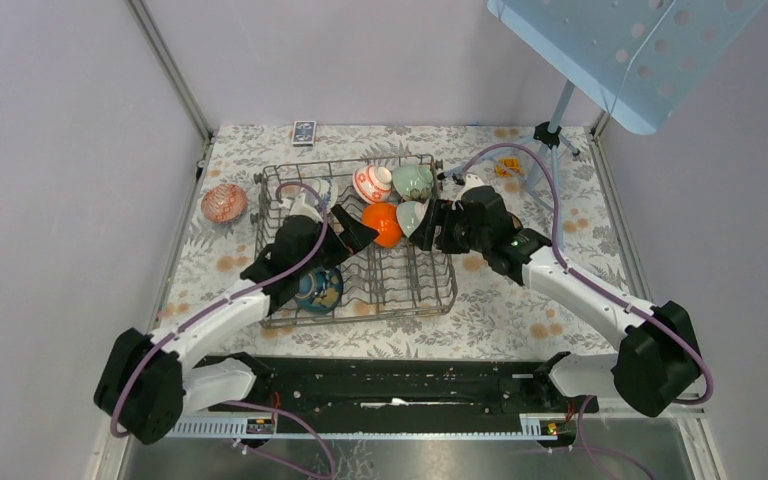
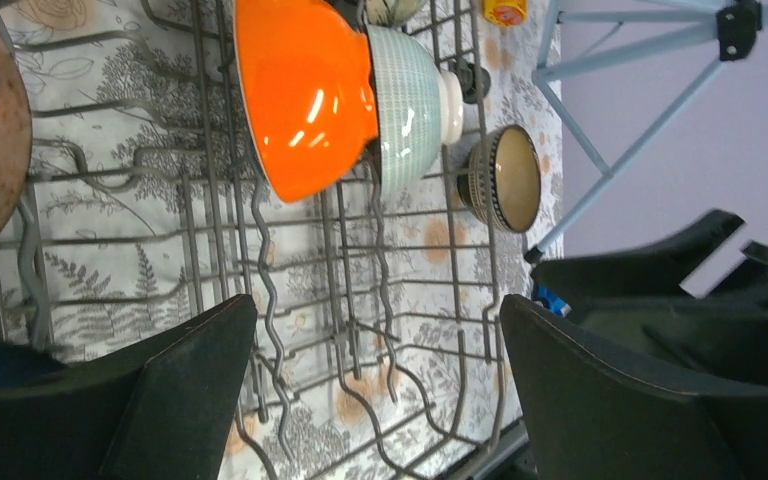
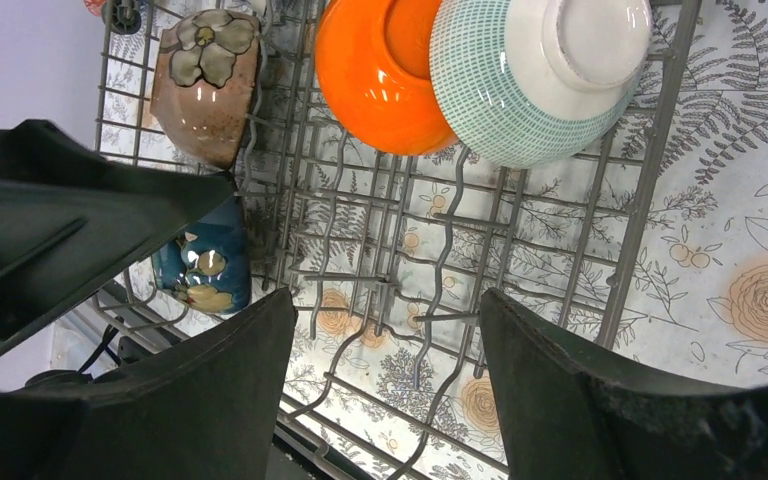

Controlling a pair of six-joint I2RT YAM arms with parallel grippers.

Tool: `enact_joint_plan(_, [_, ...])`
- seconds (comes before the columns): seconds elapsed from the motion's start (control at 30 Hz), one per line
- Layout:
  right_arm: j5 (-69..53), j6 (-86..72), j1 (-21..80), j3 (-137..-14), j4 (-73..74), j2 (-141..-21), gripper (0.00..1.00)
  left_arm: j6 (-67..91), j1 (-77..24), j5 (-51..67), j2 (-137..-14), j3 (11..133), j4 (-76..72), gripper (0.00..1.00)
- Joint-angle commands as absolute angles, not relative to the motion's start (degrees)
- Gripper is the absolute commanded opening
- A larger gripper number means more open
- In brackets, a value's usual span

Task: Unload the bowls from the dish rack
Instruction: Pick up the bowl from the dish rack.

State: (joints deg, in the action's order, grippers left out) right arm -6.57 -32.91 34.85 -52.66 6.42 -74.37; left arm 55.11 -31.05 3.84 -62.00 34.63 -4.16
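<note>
The grey wire dish rack [image 1: 440, 290] stands mid-table. In it an orange bowl [image 1: 383, 223] and a teal checked bowl [image 1: 412, 216] stand on edge, nested side by side. A white red-patterned bowl [image 1: 372, 183] and a green bowl [image 1: 413, 181] sit behind them, and a blue bowl [image 1: 319, 288] sits at the front left. My left gripper [image 1: 355, 232] is open, just left of the orange bowl [image 2: 305, 90]. My right gripper [image 1: 428, 222] is open, just right of the teal bowl [image 3: 540, 80]. Both hang over bare rack wires [image 3: 440, 250]. A brown flowered bowl [image 3: 205, 85] stands in the rack under my left arm.
A pink bowl [image 1: 224, 203] sits on the table left of the rack. A tan, dark-sided bowl [image 2: 505, 178] stands outside the rack's right wall. At the back are a small dark card [image 1: 303, 132], a yellow object [image 1: 507, 167], a tripod [image 1: 552, 130] and a blue perforated board [image 1: 620, 50].
</note>
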Motion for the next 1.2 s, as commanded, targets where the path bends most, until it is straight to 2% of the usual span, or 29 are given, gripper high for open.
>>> enact_joint_plan(0.0, [-6.59, -32.78, 34.81, -53.22, 3.44, -74.24, 0.75, 57.18, -31.11, 0.19, -67.02, 38.05, -14.88, 0.96])
enact_joint_plan(0.13, [-6.61, -32.39, 34.85, -54.8, 3.36, -76.23, 0.75, 55.49, -31.03, -1.16, -72.63, 44.16, -8.96, 0.95])
enact_joint_plan(0.27, [-4.65, -33.38, 34.83, -56.99, 1.83, -78.21, 0.73, 55.85, -30.46, -2.24, -75.35, 45.3, -8.07, 0.91])
enact_joint_plan(0.47, [-2.29, -36.27, 34.81, -62.27, 1.18, -83.08, 0.65, 57.53, -26.1, 4.74, -79.43, 45.12, -11.12, 0.75])
enact_joint_plan(0.93, [-0.91, -38.08, 34.74, -78.2, 6.96, -98.41, 0.53, 57.33, -24.06, 8.82, -85.5, 46.21, -12.8, 0.72])
enact_joint_plan(1.17, [-1.35, -37.8, 34.84, -82.3, 9.8, -103.8, 0.47, 57.48, -23.3, 11.51, -87.83, 46.52, -15.19, 0.61])
